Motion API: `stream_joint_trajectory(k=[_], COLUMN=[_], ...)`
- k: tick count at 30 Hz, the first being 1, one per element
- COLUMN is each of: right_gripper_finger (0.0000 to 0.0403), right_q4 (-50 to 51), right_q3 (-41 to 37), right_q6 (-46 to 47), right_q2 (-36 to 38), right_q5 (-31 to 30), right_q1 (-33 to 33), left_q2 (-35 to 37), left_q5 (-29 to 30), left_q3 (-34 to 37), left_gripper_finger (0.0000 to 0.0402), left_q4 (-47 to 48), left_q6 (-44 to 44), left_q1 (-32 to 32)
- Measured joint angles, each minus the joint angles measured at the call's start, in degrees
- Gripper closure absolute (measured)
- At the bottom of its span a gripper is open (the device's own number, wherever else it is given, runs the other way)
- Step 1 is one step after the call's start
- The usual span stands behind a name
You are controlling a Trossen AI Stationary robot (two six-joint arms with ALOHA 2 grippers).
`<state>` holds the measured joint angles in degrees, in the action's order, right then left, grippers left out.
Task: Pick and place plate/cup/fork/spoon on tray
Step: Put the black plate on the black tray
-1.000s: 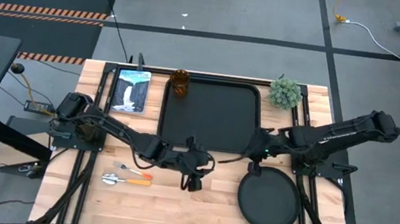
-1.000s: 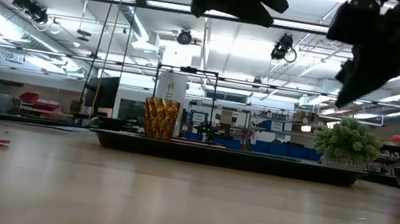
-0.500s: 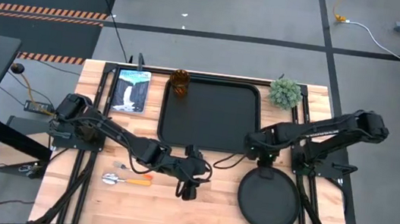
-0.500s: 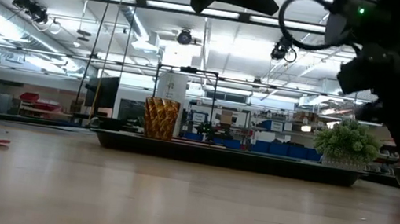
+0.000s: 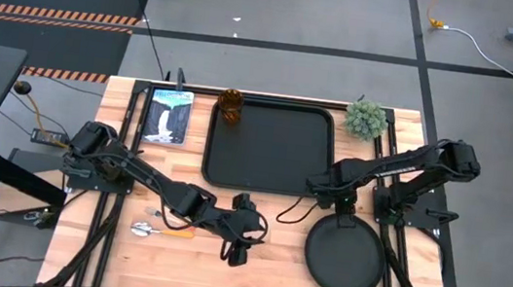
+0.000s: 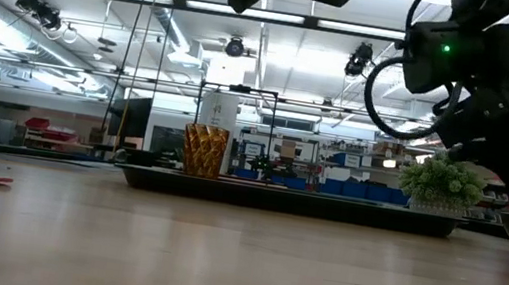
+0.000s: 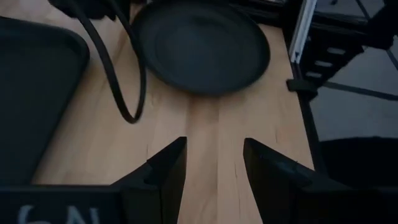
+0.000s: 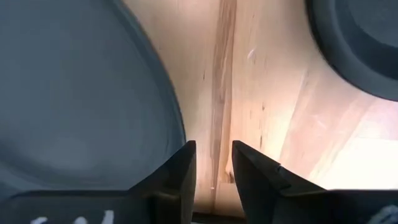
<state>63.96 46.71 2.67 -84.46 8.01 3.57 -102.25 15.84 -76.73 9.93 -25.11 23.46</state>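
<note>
The black tray (image 5: 270, 150) lies at the table's far middle. The amber cup (image 5: 230, 106) stands at its far left corner, also in the low view (image 6: 204, 150). The black plate (image 5: 346, 255) lies flat on the table, near right. The fork (image 5: 160, 214) and spoon (image 5: 153, 230) lie on the table at the left, partly under my left arm. My left gripper (image 7: 214, 168) is open and empty above bare wood left of the plate (image 7: 199, 46). My right gripper (image 8: 211, 168) is open and empty above the gap between plate (image 8: 74, 93) and tray corner (image 8: 360, 43).
A green potted plant (image 5: 366, 118) stands at the tray's far right corner. A blue-white picture card (image 5: 168, 115) lies left of the tray. A black cable (image 7: 124, 74) loops over the wood between tray and plate.
My left gripper has gone toward the table's near edge, away from the tray. My right arm has come down toward the gap between the tray and the plate's far rim. Plate, cup, fork and spoon have stayed in place.
</note>
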Motion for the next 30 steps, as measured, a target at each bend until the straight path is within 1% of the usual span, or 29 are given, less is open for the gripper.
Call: stream_joint_trajectory(k=[5, 9, 25, 30], right_gripper_finger=[0.0292, 0.0292, 0.0293, 0.0307], right_q4=[1.0, 1.9, 1.6, 0.9], right_q3=[0.3, 0.3, 0.3, 0.3], right_q6=[-1.4, -1.4, -3.4, -4.0], right_q2=[0.0, -1.7, -9.0, -9.7], right_q5=[1.1, 2.8, 3.9, 4.6], right_q1=[0.0, 0.0, 0.2, 0.2], left_q2=[0.0, 0.0, 0.0, 0.0], left_q5=[-3.4, -6.0, -6.1, -6.1], left_q3=[0.0, 0.0, 0.0, 0.0], left_gripper_finger=[0.0233, 0.0233, 0.0233, 0.0233], left_q4=[1.6, 1.6, 1.5, 1.5], left_q6=[-1.3, -1.5, -1.8, -1.8], left_q1=[0.5, 0.6, 0.6, 0.6])
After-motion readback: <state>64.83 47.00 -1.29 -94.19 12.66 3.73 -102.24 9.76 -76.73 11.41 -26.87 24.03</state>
